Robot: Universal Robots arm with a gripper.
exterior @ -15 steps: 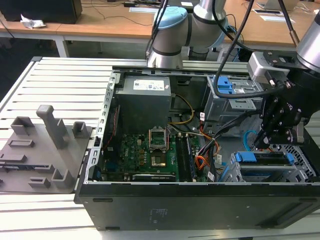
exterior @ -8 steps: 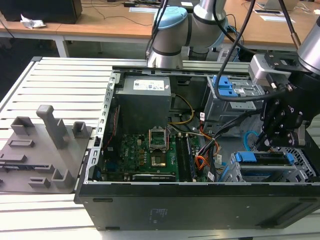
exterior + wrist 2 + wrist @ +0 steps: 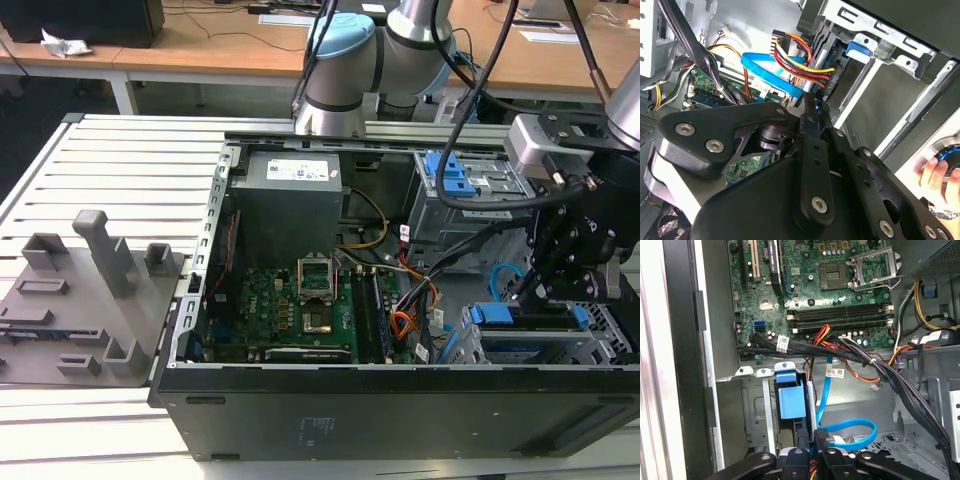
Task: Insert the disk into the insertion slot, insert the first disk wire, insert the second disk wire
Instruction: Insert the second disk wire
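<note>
The disk sits in the insertion slot (image 3: 606,338) at the case's front right corner in the exterior view; its blue frame (image 3: 490,315) shows at the cage top. In the first wrist view the blue frame (image 3: 790,401) stands between the slot's metal walls (image 3: 753,405). My gripper (image 3: 530,290) hangs just behind the cage. In both wrist views its fingers (image 3: 810,107) are pressed together on the plug end of a flat blue wire (image 3: 850,432) beside the disk's rear edge. A red, yellow and black wire bundle (image 3: 802,60) runs to the same edge of the disk (image 3: 860,50).
Black cable bundles (image 3: 890,375) cross the case over the motherboard (image 3: 290,300). A taller grey box with blue latches (image 3: 455,185) stands behind the gripper. A grey fixture plate (image 3: 80,300) lies on the exterior view's left. A person's hand (image 3: 937,175) is near the case edge.
</note>
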